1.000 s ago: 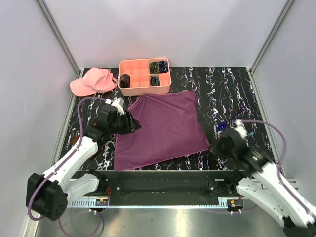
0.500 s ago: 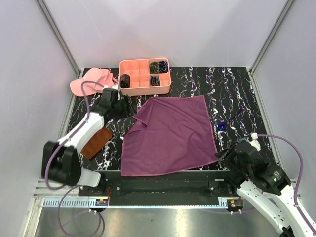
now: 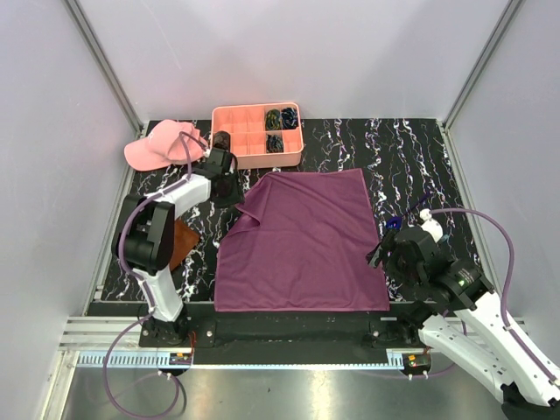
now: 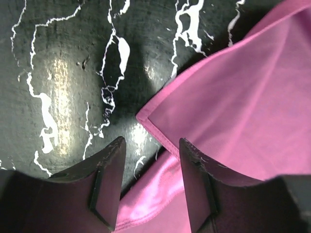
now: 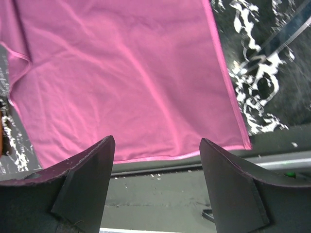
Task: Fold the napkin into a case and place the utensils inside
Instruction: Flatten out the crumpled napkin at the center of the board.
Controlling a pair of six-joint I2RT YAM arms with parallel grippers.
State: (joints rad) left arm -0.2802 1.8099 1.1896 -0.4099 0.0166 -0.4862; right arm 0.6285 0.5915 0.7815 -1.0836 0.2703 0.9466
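The magenta napkin (image 3: 306,245) lies spread out mid-table, its near edge along the table's front. Its far-left corner is folded back onto itself (image 4: 160,131). My left gripper (image 3: 229,188) hovers over that folded corner, open, with the cloth lying below and between the fingers (image 4: 151,143), not pinched. Beside the napkin's right edge is my right gripper (image 3: 382,254), open and empty above the near-right part of the napkin (image 5: 121,73); its gap (image 5: 156,141) stands over the hem. The utensils (image 3: 396,224) lie right of the napkin, a slim bluish piece (image 5: 286,35) showing.
A pink compartment tray (image 3: 229,115) with dark coiled bundles stands at the back. A pink cap (image 3: 162,144) lies at the back left. A rust-brown cloth (image 3: 181,242) lies left of the napkin, beside the left arm. Walls enclose the black marbled table (image 3: 394,157).
The napkin has been drawn right and towards the front edge and lies flatter. My right gripper has let go of its near-right corner and opened. My left gripper moved back to the far-left corner.
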